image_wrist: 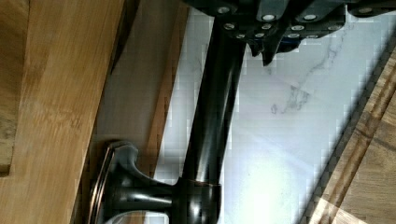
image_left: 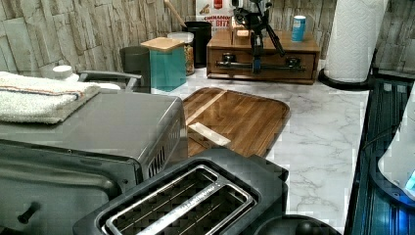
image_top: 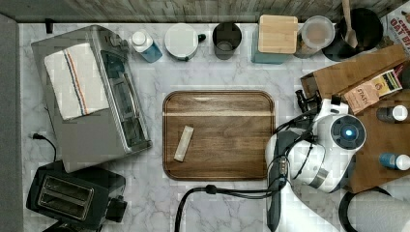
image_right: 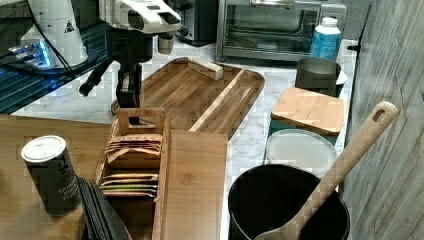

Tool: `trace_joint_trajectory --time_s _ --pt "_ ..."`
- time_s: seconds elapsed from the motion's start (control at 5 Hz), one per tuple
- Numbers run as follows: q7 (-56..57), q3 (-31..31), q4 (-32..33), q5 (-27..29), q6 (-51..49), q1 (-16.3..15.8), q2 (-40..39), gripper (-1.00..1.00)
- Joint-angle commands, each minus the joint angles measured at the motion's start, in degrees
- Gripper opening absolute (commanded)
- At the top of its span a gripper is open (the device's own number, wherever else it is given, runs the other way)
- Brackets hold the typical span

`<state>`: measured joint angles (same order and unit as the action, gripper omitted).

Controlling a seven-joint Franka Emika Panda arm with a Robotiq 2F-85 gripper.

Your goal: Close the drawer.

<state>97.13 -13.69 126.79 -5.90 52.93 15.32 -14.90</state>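
Observation:
The drawer (image_left: 308,58) is the front of a low wooden box at the back of the left view, with a dark bar handle (image_left: 230,62) across it. My gripper (image_left: 255,66) hangs in front of that handle near its middle, fingers shut and pointing down. From the wrist camera the handle (image_wrist: 210,116) runs along the wooden drawer front (image_wrist: 46,93), and my gripper (image_wrist: 264,49) sits beside the bar on its marble side. In the right view my gripper (image_right: 127,97) stands just beyond the box. The left view shows the drawer front nearly level with the box frame.
A dark wooden serving tray (image_top: 218,134) holding a pale stick (image_top: 183,143) lies mid-counter, close to the box. A toaster oven (image_top: 92,96) and a toaster (image_top: 67,195) stand on the top view's left. Tea packets (image_right: 132,150) and a can (image_right: 50,172) sit on the box. A paper towel roll (image_left: 353,39) stands beside it.

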Motion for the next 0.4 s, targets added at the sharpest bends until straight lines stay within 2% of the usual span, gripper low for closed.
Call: trace_joint_trajectory --time_s 0.2,0.4 --pt "-0.68 -2.36 -12.82 -3.67 10.63 5.87 -0.07 -1.00" --pt "0.08 -4.46 -12.78 -2.53 10.70 3.82 -0.23 -1.00"
